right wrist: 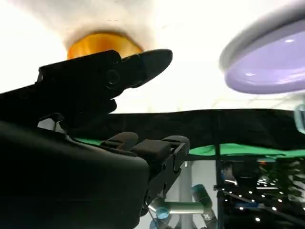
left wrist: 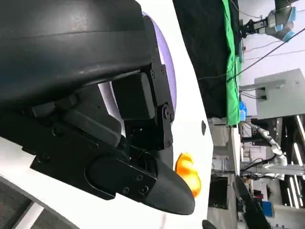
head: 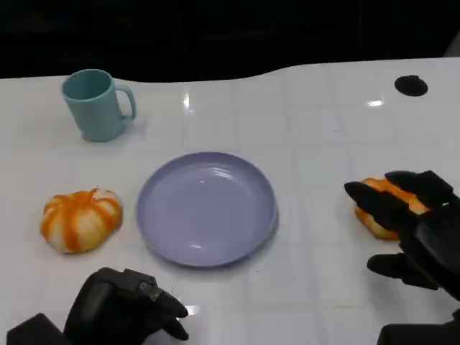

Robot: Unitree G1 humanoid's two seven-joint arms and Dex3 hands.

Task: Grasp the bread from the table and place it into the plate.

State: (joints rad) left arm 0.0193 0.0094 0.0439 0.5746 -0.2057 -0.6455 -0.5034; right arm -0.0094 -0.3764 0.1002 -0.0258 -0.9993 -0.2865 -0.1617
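Head view: bread [head: 379, 210] sits on the white table [head: 316, 129] at about 3 o'clock from the lavender plate [head: 207, 208], well apart from it. Right hand [head: 417, 230] hovers above the bread, fingers spread over its top with the thumb below and apart. This looks like an approach with the hand still opening, not yet a hold. The bread's long axis seems to run roughly 10-to-4 o'clock, though half is hidden. Left hand [head: 126, 309] rests at 7 o'clock from the plate, fingers curled in, holding nothing, probably parked out of the way. Orange-and-white pumpkin [head: 80, 219] at the plate's 9 o'clock, teal mug [head: 97, 104] at 11.

Left wrist view: left hand [left wrist: 109, 138] with fingers folded, empty; plate rim [left wrist: 167, 62] beyond; bread [left wrist: 188, 174] far off.

Right wrist view: right hand [right wrist: 95, 124], one finger stretched across the bread [right wrist: 102, 42], the others curled below, gap open. Plate [right wrist: 271, 62] off to the side.
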